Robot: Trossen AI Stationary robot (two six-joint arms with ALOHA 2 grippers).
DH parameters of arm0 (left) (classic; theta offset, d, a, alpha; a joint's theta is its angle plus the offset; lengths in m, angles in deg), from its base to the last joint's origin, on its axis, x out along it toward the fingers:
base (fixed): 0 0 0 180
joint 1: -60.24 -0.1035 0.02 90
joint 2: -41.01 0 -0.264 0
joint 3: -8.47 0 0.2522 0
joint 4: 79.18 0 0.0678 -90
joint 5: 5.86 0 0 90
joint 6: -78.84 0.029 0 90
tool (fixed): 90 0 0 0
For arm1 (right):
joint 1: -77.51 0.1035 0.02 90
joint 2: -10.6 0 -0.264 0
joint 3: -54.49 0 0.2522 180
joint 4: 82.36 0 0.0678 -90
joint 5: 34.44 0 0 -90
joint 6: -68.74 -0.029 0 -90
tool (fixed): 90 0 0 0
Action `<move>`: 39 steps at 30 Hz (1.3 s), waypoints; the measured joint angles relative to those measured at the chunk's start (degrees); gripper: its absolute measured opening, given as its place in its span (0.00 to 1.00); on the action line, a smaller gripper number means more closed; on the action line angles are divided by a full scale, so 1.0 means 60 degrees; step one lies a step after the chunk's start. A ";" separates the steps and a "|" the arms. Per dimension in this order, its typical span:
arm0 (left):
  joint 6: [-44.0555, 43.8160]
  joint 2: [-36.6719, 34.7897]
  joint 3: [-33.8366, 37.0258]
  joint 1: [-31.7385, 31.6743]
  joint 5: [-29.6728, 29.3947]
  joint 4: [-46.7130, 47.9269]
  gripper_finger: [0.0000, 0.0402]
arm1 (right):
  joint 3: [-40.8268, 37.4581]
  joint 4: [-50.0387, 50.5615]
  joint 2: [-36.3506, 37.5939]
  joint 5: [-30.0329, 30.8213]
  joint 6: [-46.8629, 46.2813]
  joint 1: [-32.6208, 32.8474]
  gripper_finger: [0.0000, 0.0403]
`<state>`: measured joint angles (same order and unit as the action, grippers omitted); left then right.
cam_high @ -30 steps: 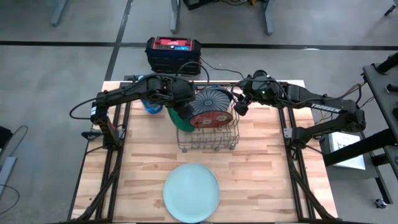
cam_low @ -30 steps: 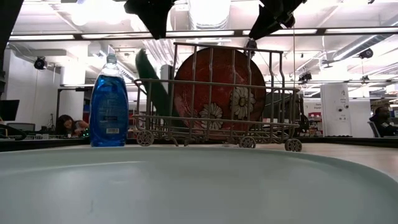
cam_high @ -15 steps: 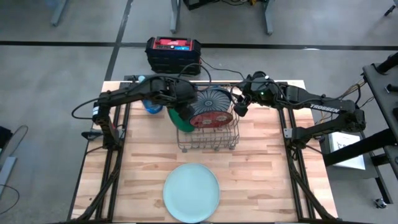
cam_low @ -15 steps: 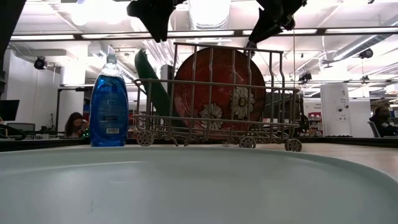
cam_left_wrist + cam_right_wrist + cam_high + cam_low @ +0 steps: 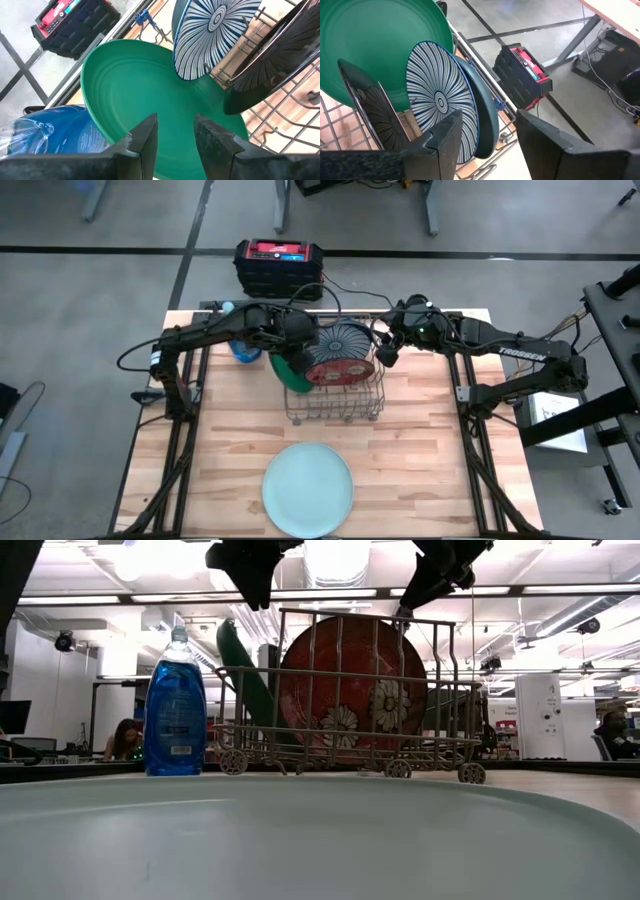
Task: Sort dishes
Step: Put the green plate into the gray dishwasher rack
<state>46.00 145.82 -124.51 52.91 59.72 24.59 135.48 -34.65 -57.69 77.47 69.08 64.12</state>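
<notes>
A wire rack (image 5: 335, 405) mid-table holds several plates on edge. The large green plate (image 5: 283, 368) leans at the rack's left end. Beside it stand the striped white plate (image 5: 345, 340), the red flowered plate (image 5: 350, 680) and a dark teal plate (image 5: 487, 125) behind the striped one. My left gripper (image 5: 175, 137) is mostly shut above the green plate (image 5: 135, 85), which shows between its fingers; I cannot tell whether they touch it. My right gripper (image 5: 487, 142) is open at the rack's far right corner (image 5: 383, 352), near the teal plate's rim.
A pale mint plate (image 5: 307, 488) lies flat near the table's near edge and fills the low view's foreground (image 5: 320, 840). A blue bottle (image 5: 238, 348) stands left of the rack, under my left arm. A black and red box (image 5: 279, 265) sits beyond the far edge.
My left gripper has stayed almost still, over the green plate. The plates and the right arm have kept still.
</notes>
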 joint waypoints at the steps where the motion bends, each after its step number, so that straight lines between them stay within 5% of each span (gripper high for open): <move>1: 0.0000 0.0000 0.0000 0.0001 0.0000 0.0002 0.29 | -0.0002 0.0000 0.0000 0.0000 -0.0001 0.0000 0.44; 39: 0.0073 0.0000 0.0022 0.0001 0.0000 0.0002 0.29 | -0.0217 -0.0022 0.0000 0.0000 -0.0012 0.0000 0.44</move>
<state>46.43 145.82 -124.37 52.91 59.72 24.60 134.18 -34.78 -57.69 77.47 69.00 64.12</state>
